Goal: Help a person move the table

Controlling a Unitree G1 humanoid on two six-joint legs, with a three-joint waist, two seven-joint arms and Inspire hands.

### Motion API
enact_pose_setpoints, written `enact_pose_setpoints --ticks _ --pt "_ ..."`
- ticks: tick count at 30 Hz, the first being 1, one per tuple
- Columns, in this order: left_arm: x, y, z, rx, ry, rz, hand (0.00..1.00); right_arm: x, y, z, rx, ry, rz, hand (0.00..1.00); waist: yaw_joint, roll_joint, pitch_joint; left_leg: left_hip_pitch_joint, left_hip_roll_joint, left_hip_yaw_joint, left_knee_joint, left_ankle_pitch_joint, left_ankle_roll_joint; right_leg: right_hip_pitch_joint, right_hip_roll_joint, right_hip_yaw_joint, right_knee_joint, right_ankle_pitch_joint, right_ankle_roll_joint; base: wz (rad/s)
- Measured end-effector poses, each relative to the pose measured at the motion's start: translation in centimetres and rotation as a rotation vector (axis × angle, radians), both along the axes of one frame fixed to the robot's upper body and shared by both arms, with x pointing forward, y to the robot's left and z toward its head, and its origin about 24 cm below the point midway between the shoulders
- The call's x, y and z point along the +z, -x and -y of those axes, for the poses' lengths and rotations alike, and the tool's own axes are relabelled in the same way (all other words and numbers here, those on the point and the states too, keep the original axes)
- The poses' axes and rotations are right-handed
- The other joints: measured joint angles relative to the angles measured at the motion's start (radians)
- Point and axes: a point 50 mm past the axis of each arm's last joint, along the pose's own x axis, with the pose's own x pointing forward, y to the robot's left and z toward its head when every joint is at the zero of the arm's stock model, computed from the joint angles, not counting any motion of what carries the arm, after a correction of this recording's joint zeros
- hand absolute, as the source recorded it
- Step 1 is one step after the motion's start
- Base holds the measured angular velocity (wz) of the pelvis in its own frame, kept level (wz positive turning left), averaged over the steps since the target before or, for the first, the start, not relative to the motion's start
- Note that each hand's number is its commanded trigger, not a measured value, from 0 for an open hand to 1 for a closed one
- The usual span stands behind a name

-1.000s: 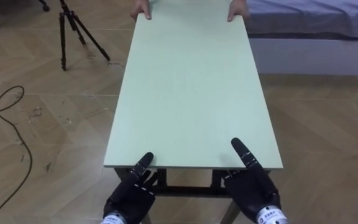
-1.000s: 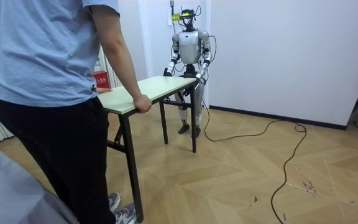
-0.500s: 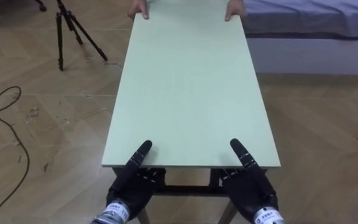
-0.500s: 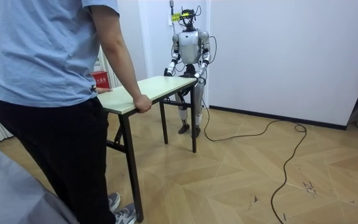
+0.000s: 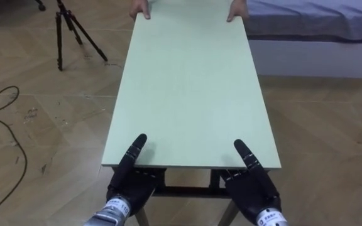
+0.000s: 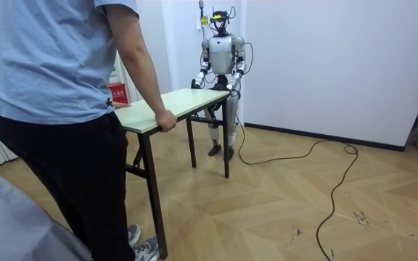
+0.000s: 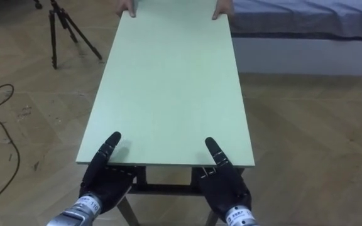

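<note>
Tripod (image 5: pixel 61 25) stands beyond left hand (image 5: pixel 129 185) fingers in eye views; room view has person (image 6: pixel 49 109) upright. Right hand (image 5: pixel 251 188) & left rest open at table (image 5: pixel 187 81) edge, thumbs atop.

Pale green table (image 5: pixel 190 81) is stood on a herringbone wood floor (image 5: pixel 319 125). Near edge is overlapped by left hand (image 5: pixel 129 182) and right hand (image 5: pixel 251 188); far edge is held by person's hands (image 5: pixel 141 10).

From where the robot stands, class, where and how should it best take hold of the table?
Take the table by its near short edge, one hand near each corner, coming from the robot's end. The top overhangs its frame, leaving a lip to clasp; the left hand and right hand sit there, mirroring the person's hands on the far edge.
</note>
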Motion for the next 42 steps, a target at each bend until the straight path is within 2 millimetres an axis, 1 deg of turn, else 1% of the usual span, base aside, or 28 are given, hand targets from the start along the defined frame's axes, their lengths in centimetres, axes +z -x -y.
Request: enact_pose_setpoints --ticks 3,6,9,13,20,22,26,38,42 --pt "0.15 -0.11 -0.03 0.005 0.000 0.008 1.00 0.00 -0.01 -0.06 0.000 -0.002 0.000 1.00 0.001 -0.004 -0.0026 0.000 0.000 0.000 0.000 0.000 0.000 0.000 0.000 0.000 0.000 0.000 0.000 0.00" --pt "0.25 -0.17 -0.06 0.007 0.001 0.012 1.00 -0.01 -0.01 -0.12 -0.001 -0.004 -0.001 1.00 0.002 -0.005 -0.0030 0.000 0.000 0.000 0.000 0.000 0.000 0.001 0.000 0.000 0.000 0.000 0.000 0.00" --pt "0.20 -0.11 0.17 0.007 0.008 0.007 1.00 -0.75 0.43 -0.01 -0.010 0.008 -0.066 1.00 0.011 -0.005 -0.0027 0.000 0.000 -0.001 0.000 0.000 0.000 0.000 0.000 0.001 0.000 0.000 0.000 0.00" --pt "0.50 -0.12 0.42 0.001 0.011 0.019 1.00 -0.97 0.54 -0.06 -0.015 0.018 -0.104 1.00 0.025 -0.005 -0.0025 -0.003 0.000 -0.009 0.000 0.000 -0.001 0.000 0.000 -0.002 0.000 0.000 0.000 0.04" --pt "0.30 0.21 0.49 0.013 -0.011 0.008 1.00 -0.98 0.43 -0.56 -0.010 0.060 -0.099 1.00 0.024 -0.002 -0.0011 -0.002 0.000 -0.006 -0.002 0.001 -0.001 0.001 0.000 0.000 0.000 0.000 0.000 0.00" --pt "0.28 0.25 0.38 0.013 -0.019 0.011 1.00 -0.98 0.42 -0.61 -0.009 0.060 -0.098 1.00 0.024 0.002 0.0011 0.002 0.000 -0.006 -0.002 0.001 -0.001 0.004 0.000 0.001 0.000 0.000 0.000 0.00" --pt "0.28 0.24 0.36 0.009 -0.028 0.015 1.00 -0.94 0.35 -0.57 -0.007 0.069 -0.093 1.00 0.023 0.003 0.0021 0.003 0.000 -0.006 -0.002 0.001 -0.001 0.006 0.000 0.002 0.000 0.000 0.000 0.00" --pt "0.55 0.09 0.48 0.008 -0.020 0.072 1.00 -0.51 -0.19 -0.52 -0.012 0.084 -0.038 1.00 0.006 0.005 0.0016 0.003 0.000 -0.006 -0.005 0.001 -0.001 0.003 0.001 0.006 -0.001 0.000 0.000 0.00" --pt "0.66 0.02 0.43 0.011 -0.029 0.079 1.00 -0.42 -0.25 -0.70 -0.012 0.074 -0.033 1.00 0.006 0.012 -0.0016 0.003 0.000 -0.006 -0.005 0.001 -0.001 0.003 0.001 0.007 -0.001 0.000 0.000 0.00"
